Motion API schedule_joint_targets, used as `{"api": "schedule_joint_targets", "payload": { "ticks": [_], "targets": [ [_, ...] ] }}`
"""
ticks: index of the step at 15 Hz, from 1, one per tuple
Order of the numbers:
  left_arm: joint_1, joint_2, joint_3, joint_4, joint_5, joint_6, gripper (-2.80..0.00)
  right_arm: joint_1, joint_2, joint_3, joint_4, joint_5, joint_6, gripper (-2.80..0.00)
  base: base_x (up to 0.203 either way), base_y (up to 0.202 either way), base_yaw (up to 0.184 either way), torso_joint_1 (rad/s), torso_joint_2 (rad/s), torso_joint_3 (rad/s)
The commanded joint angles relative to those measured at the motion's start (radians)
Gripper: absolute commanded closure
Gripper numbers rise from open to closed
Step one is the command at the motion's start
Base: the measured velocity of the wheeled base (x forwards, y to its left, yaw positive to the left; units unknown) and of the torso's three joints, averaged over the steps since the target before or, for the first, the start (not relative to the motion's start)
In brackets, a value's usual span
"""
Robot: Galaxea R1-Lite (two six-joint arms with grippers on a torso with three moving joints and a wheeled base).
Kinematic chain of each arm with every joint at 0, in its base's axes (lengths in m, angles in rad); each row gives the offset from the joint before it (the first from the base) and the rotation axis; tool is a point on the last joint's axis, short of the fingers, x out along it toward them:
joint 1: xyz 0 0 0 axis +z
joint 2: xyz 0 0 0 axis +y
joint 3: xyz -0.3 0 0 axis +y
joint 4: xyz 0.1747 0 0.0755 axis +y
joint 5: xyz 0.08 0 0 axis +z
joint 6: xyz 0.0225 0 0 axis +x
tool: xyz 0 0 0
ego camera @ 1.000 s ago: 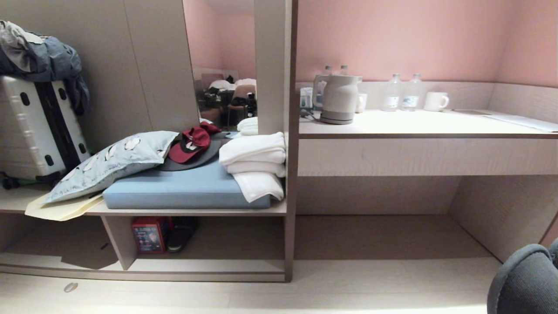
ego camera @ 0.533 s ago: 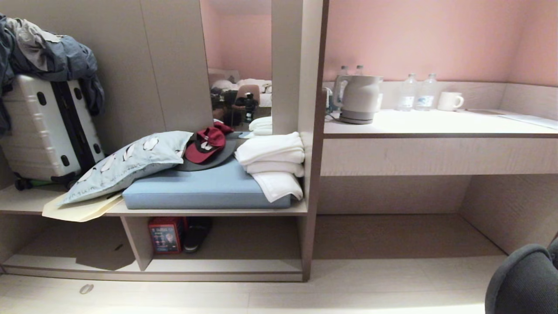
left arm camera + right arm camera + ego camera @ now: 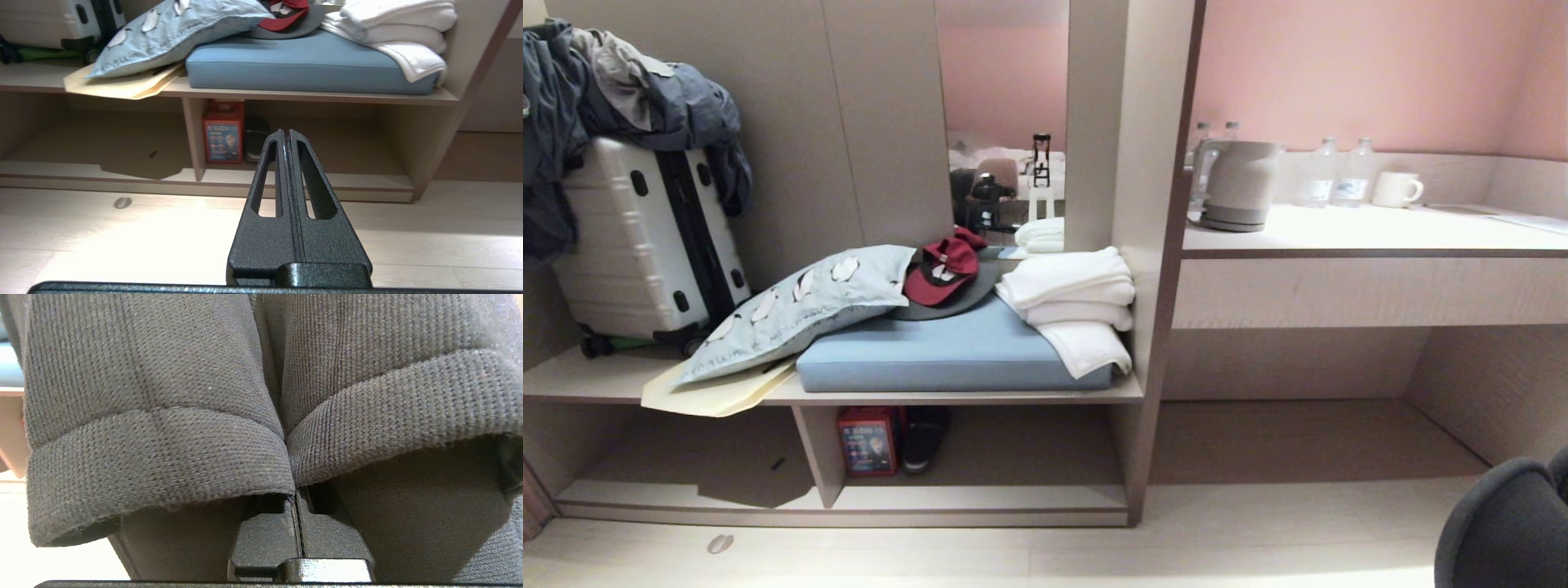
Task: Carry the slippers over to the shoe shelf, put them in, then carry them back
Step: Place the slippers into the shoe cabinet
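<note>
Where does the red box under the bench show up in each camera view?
Head view: red box in the shoe shelf, beside the slanted divider, lower left of centre.
Left wrist view: red box left of centre, just beyond the shut left end effector.
Right wrist view: not in it; slippers fill it.
Shared landmark: blue cushion.

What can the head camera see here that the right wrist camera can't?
Of the two, only the head view shows the kettle, the mug, the suitcase and the towels. Only the right wrist view shows the right end effector clamped between the two slippers. Both show the slippers' grey fabric; in the head view it is just a corner.
</note>
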State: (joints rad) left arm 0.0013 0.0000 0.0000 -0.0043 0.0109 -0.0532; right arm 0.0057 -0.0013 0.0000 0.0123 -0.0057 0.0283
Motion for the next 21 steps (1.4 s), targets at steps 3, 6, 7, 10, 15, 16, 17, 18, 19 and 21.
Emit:
{"api": "schedule_joint_targets", "payload": {
  "ticks": [3,6,7,10,15,16,17,18,19,21],
  "targets": [
    [0.0,0.001,0.0,0.0,0.0,0.0,0.0,0.0,0.001,0.0,0.0,0.0,-0.001,0.0,0.0,0.196,-0.002,0.002,0.0,0.003],
    [0.0,0.0,0.0,0.0,0.0,0.0,0.0,0.0,0.001,0.0,0.0,0.0,-0.001,0.0,0.0,0.197,0.0,0.003,0.0,0.004],
    [0.0,0.0,0.0,0.0,0.0,0.0,0.0,0.0,0.001,0.0,0.0,0.0,0.001,0.0,0.0,0.19,-0.002,-0.001,0.0,0.007],
    [0.0,0.0,0.0,0.0,0.001,0.0,0.0,0.0,0.001,0.0,0.0,0.0,0.0,0.0,0.0,0.194,0.0,0.001,0.0,0.0],
    [-0.001,0.0,0.0,0.0,0.0,-0.002,0.0,0.0,0.001,0.0,0.0,0.0,0.001,0.0,0.0,0.194,-0.002,0.002,0.0,0.0],
    [0.0,0.0,0.0,0.0,0.0,-0.001,0.0,0.0,0.001,0.0,0.0,0.0,-0.001,0.0,0.0,0.193,-0.006,0.002,0.0,0.002],
    [0.0,0.0,0.0,0.0,0.0,0.0,0.0,0.0,0.001,0.0,0.0,0.0,0.001,0.0,0.0,0.195,-0.001,0.003,0.0,0.003],
    [0.0,0.0,0.0,0.0,0.0,0.0,0.0,0.0,0.001,0.0,0.0,0.0,0.001,0.0,0.0,0.194,-0.003,0.007,0.01,0.002],
    [0.0,0.001,0.0,0.0,0.0,0.0,0.0,0.0,0.001,0.0,0.0,0.0,0.0,0.0,0.0,0.199,0.002,0.007,0.01,0.002],
    [0.0,0.0,0.0,0.0,0.0,0.0,0.0,0.0,0.001,0.0,0.0,0.0,0.001,0.0,0.0,0.196,-0.001,-0.002,0.0,0.004]
  ]
}}
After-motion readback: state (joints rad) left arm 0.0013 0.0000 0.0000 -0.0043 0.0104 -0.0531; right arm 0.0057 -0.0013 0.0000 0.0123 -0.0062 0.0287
